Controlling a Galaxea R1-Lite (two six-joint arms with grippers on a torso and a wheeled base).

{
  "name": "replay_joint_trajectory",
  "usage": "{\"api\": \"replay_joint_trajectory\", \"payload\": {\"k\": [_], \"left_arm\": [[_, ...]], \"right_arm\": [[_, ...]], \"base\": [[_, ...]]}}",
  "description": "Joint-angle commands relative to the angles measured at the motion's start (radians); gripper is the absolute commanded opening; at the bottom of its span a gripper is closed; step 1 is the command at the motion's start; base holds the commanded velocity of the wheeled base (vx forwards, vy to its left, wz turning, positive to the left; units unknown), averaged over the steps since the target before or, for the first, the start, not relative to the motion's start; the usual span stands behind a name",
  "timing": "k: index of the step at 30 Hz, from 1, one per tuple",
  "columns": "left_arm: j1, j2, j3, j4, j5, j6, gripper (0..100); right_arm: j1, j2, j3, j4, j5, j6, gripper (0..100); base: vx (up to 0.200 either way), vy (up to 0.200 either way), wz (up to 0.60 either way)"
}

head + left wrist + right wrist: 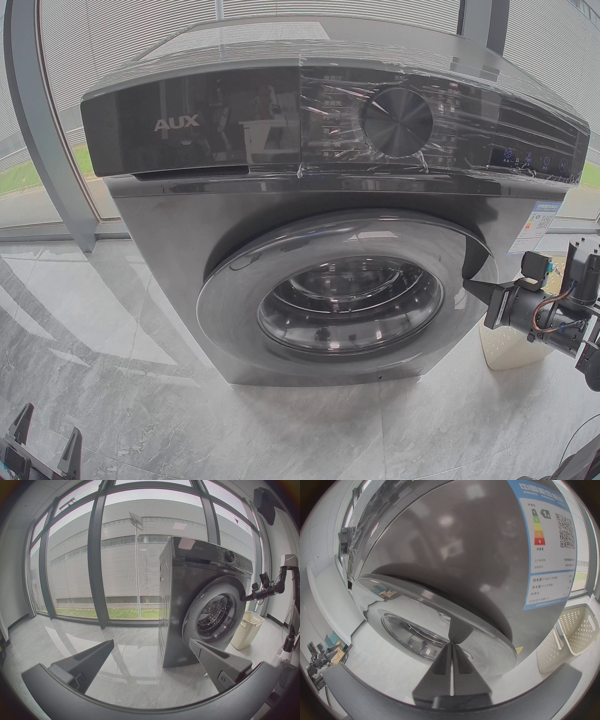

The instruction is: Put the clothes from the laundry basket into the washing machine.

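Head camera closely faces the washing machine (337, 206); both wrist cameras share it.

right gripper (452, 644): fingers pressed together, tips touching the door (490, 650) rim | door: round, shut, glass centre | washing machine (450, 542): grey front, energy label (550, 542) | laundry basket (578, 630): cream, perforated, on floor just beside machine

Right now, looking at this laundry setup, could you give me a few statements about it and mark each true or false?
1. The washing machine has its door shut. True.
2. The right hand is spread wide open. False: its fingers are pressed together, with the tip at the door's right edge.
3. The laundry basket stands beside the machine, on the robot's right. True.
4. The left hand holds a garment. False: it is open and empty, down low on the robot's left.
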Motion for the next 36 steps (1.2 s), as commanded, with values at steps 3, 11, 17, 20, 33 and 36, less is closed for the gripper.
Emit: {"api": "replay_joint_trajectory", "payload": {"k": [3, 11, 17, 20, 33, 36], "left_arm": [[0.001, -0.015, 0.016, -0.001, 0.0, 0.002, 100], [0.001, -0.016, 0.016, 0.001, 0.0, 0.0, 100], [-0.001, -0.016, 0.016, -0.001, 0.0, -0.001, 100], [0.001, -0.015, 0.016, -0.001, 0.0, -0.001, 100], [-0.001, -0.015, 0.016, 0.001, -0.001, -0.001, 100], [-0.001, -0.013, 0.016, 0.001, -0.003, -0.001, 100]], "right_arm": [[0.04, -0.006, 0.021, -0.043, -0.019, 0.0, 0], [0.09, -0.21, 0.216, -0.033, 0.069, -0.021, 0], [0.112, -0.319, 0.314, -0.031, 0.093, -0.044, 100], [0.11, -0.356, 0.336, -0.03, 0.092, -0.044, 100], [-0.135, -0.671, 0.44, 0.059, 0.106, -0.179, 100], [-0.198, -0.898, 0.44, 0.171, 0.158, -0.178, 100]], "base": [[0.0, 0.0, 0.0], [0.0, 0.0, 0.0], [0.0, 0.0, 0.0], [0.0, 0.0, 0.0], [0.0, 0.0, 0.0], [0.0, 0.0, 0.0]]}}
